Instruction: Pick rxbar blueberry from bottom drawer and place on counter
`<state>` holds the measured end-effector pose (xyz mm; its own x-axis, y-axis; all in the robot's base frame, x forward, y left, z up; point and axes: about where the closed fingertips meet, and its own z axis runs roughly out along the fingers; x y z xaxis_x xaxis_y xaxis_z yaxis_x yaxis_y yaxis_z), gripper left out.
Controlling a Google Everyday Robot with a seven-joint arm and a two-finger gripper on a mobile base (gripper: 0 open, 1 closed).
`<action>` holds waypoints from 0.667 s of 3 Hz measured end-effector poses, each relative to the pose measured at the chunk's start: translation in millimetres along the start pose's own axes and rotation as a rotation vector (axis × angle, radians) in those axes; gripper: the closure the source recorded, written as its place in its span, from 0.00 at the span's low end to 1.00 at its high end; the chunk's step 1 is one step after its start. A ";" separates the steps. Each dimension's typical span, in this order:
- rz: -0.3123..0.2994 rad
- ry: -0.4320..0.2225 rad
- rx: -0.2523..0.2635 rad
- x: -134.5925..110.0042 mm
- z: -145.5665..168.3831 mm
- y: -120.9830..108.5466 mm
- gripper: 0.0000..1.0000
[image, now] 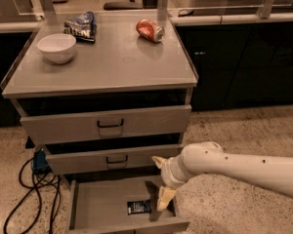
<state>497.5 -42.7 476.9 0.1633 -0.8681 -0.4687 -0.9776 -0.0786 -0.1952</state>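
The rxbar blueberry, a small dark flat bar with white lettering, lies on the grey floor of the open bottom drawer, near its front right. My gripper hangs over the drawer's right side, just right of and slightly above the bar. It is open, with one tan finger reaching down beside the bar and the other up near the middle drawer's front. It holds nothing. The counter is the grey top of the cabinet above.
On the counter stand a white bowl, a blue-and-white chip bag and a red can on its side. The two upper drawers are pulled out slightly. Black cables lie on the floor at the left.
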 end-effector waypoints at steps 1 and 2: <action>0.000 -0.014 -0.004 16.5 59.9 -4.5 0.00; -0.029 -0.034 0.015 18.6 161.3 -10.6 0.00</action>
<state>532.4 21.1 331.2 0.1961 -0.8486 -0.4914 -0.9704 -0.0960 -0.2216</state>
